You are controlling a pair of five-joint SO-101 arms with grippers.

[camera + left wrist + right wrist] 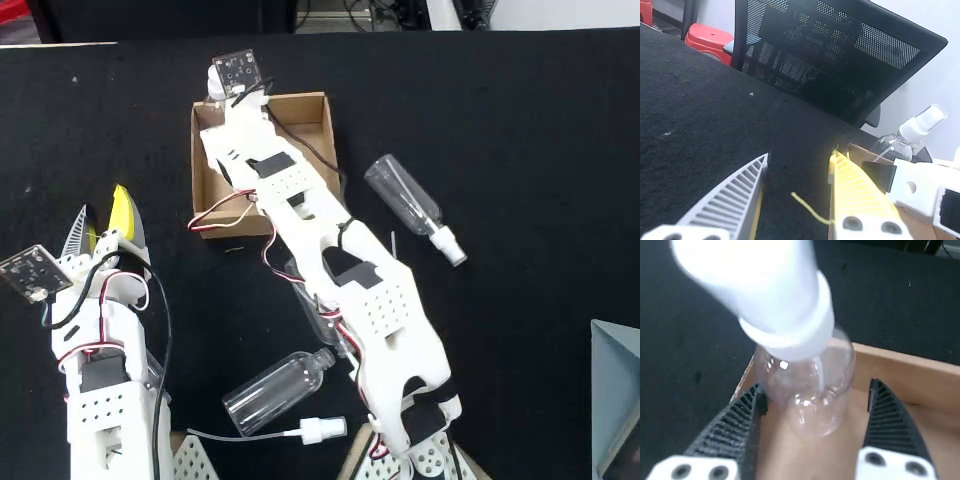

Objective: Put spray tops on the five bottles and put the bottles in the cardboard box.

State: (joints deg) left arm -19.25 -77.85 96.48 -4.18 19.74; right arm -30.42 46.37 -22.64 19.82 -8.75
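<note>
The right gripper hangs over the far corner of the cardboard box. Its fingers stand wide apart on either side of a clear bottle. That bottle stands in the box with its spray top on. The far finger is clearly off the glass, and the near one is very close, so the bottle looks released rather than held.

The left gripper is held well above the black table, left of the box. Its fingers are spread and have nothing between them.

By this showing, one bottle is finished and boxed. A second bottle lies on the table right of the box, already fitted with a top, so it only needs moving. A third bottle lies near the arm bases with a bare neck, and a loose spray top with its tube lies just beside it. Something clear lies partly under the right arm and may be another bottle, though that cannot be told. Most of the task seems still ahead.
</note>
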